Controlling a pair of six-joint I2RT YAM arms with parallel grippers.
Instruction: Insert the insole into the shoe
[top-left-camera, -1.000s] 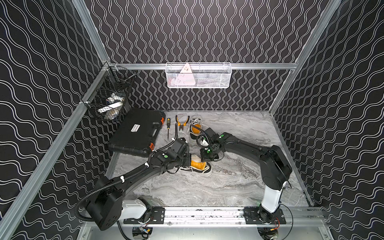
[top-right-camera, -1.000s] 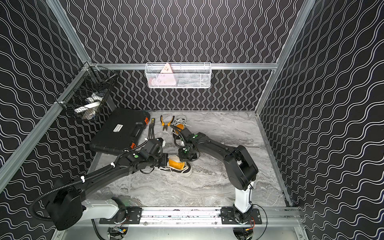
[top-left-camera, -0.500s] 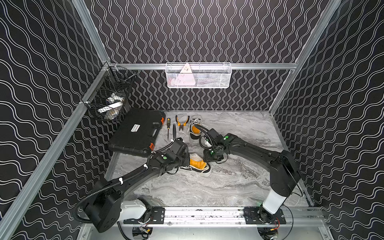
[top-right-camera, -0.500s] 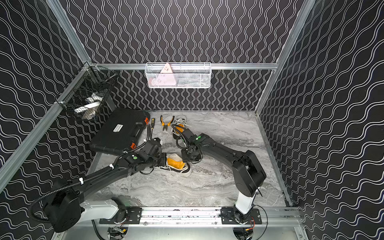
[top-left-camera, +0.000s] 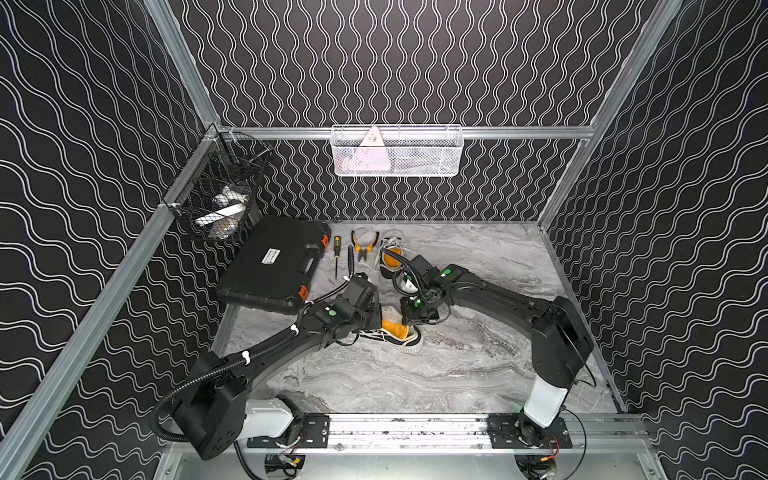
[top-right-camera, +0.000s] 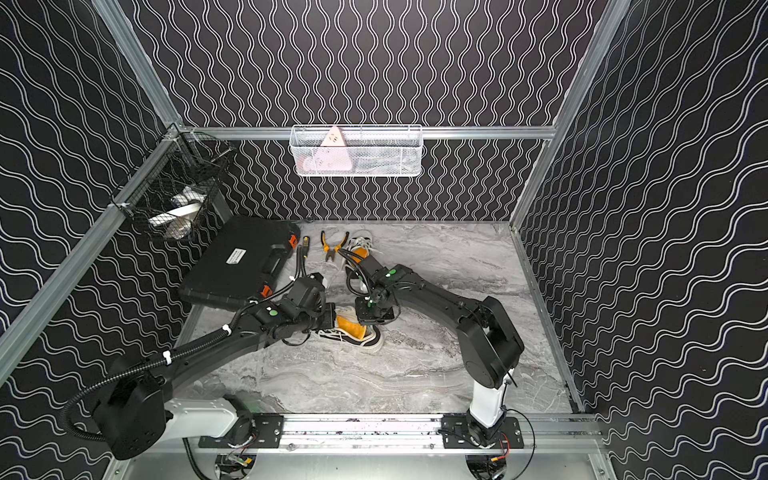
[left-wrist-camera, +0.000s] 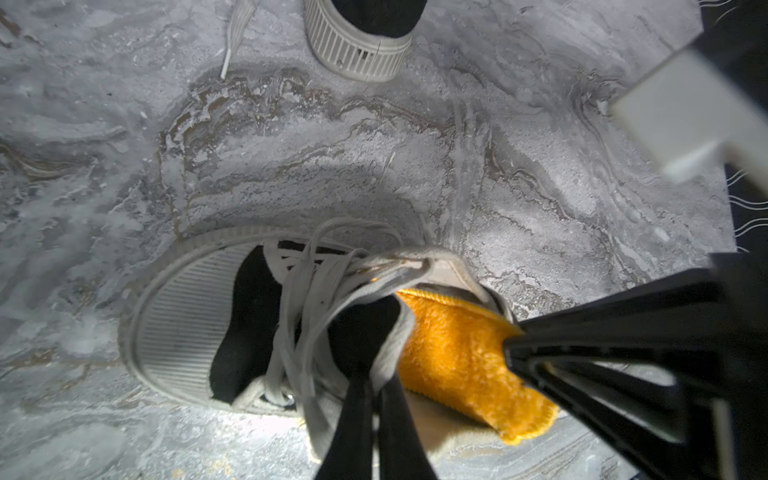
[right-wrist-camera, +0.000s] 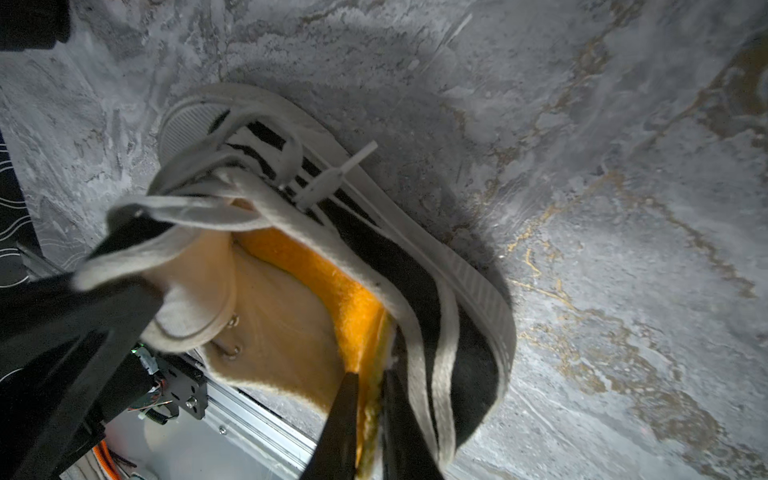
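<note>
Near desk centre, between both arms: black canvas sneaker (top-left-camera: 406, 340) with white ribbed rubber sole, upright, toe toward left edge of grey marble-look desk (top-left-camera: 478, 257). Left gripper (left-wrist-camera: 376, 374) clamped tight on sneaker's pale-lined tongue (right-wrist-camera: 195, 286), hauling it up and back to hold mouth open. Right gripper (right-wrist-camera: 370, 376) narrow, pinching rear edge of fuzzy orange insole (left-wrist-camera: 457, 357). Front of insole already down under laces; heel end out past collar, not seated. Versus a second ago in both top views: right elbow swung outward then back, wrist barely shifted, same amount of orange showing. Reads as a re-grip, not a push, so no real insertion progress yet. Probably needs heel end driven forward and down, then flattened. Risk: fleece bunching under tongue, or thin pinch slipping off. Second matching sneaker (top-left-camera: 391, 255) near far edge, behind right wrist, not involved.
</note>
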